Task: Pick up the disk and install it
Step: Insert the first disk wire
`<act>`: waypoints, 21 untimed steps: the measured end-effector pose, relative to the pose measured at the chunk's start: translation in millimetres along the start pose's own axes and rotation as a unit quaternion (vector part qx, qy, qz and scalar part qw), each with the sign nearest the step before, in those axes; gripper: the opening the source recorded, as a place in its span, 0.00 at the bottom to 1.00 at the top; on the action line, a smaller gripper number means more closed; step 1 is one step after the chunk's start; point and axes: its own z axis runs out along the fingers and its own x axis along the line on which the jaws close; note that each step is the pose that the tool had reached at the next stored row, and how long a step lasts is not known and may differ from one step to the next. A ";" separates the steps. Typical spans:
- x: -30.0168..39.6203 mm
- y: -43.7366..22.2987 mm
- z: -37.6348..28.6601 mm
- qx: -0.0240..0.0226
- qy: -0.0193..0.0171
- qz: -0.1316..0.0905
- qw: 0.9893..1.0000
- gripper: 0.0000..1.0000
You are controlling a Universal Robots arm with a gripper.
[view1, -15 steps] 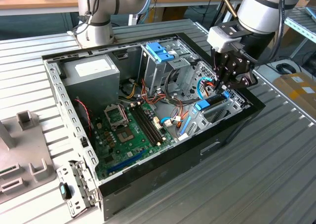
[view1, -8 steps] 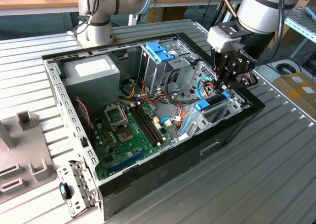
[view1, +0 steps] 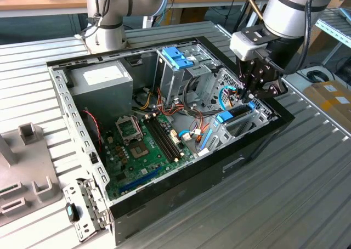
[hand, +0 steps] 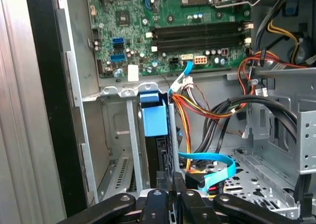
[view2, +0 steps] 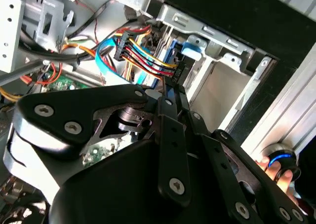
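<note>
The disk (hand: pixel 154 135) is already sitting on edge in its narrow bay (hand: pixel 132 150) at the corner of the open PC case (view1: pixel 258 145). You can see its blue carrier frame in the first wrist view and again in the exterior view (view1: pixel 233 115). The gripper (view1: pixel 253 92) is right over it, fingers (hand: pixel 175 194) pinched close together on the disk's upper edge, as far as I can tell.

Pretty cramped down there. A flat blue data cable (hand: pixel 210 164) and a bundle of red, yellow and black power wires (hand: pixel 197 105) run just beside the disk. The motherboard (view1: pixel 145 145) lies past the bay wall. The tall metal drive cage with the blue clip (view1: pixel 178 57) stands nearby, and the grey power supply (view1: pixel 101 79) is well apart, in the far corner. The bay's metal walls hug both sides of the disk, and the case's black rim is close behind the gripper. The slatted bench (view1: pixel 296 194) around the case has open room.
</note>
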 end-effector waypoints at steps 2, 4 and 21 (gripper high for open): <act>0.0 0.0 0.2 0.012 -0.001 0.000 1.000 0.16; 0.0 0.1 0.5 0.025 -0.002 0.000 1.000 0.16; 1.8 13.9 9.5 0.025 -0.005 -0.004 1.000 0.16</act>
